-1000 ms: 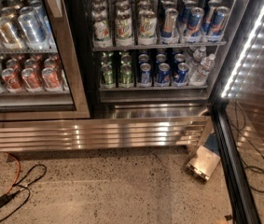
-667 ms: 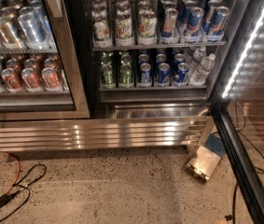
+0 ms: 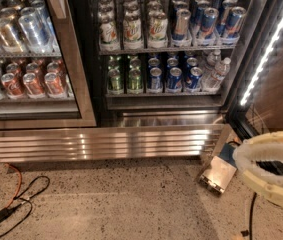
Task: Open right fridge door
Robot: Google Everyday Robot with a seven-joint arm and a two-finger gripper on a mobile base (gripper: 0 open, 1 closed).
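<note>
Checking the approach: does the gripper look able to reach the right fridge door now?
Likely yes: the gripper sits at lower right, beside the open right fridge door, nothing visibly between.

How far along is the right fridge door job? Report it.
Under way: the right fridge door stands swung wide, with the cans behind it uncovered. In hand: the claw sits low right, near the door's bottom edge. Left: probably pushing the door further open, then pulling the claw clear.
</note>
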